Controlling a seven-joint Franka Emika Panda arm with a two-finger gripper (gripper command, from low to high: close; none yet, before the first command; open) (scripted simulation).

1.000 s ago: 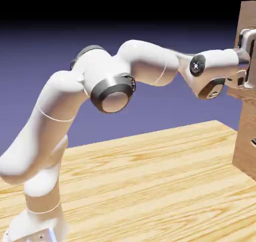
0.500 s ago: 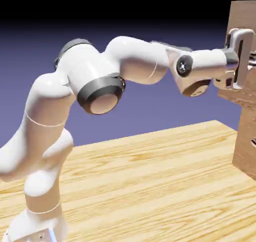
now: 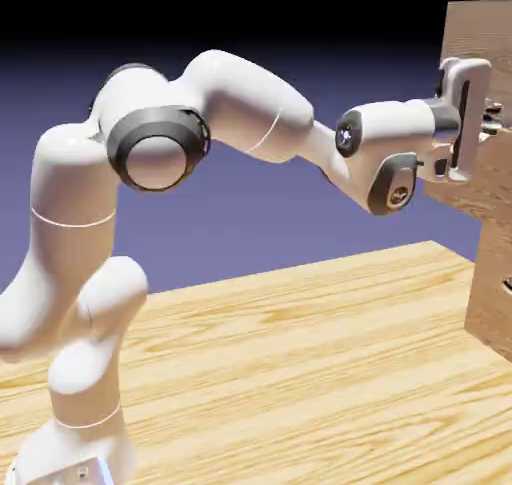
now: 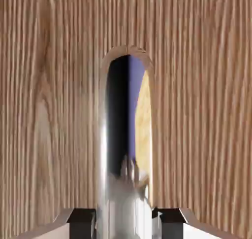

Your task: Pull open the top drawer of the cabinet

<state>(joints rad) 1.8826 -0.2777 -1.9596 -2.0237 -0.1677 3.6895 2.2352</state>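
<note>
Top drawer [image 3: 472,58], at two o'clock, stands partly open, its handle [image 4: 127,134] pinched by the hand [image 4: 127,224]; next, a continued pull toward nine o'clock.

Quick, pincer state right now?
Pincer: closed on the shiny handle of the top drawer, one fingertip on each side.

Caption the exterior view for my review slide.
White robot arm reaching right, its gripper at the top drawer, which stands out past the cabinet front below.
</note>
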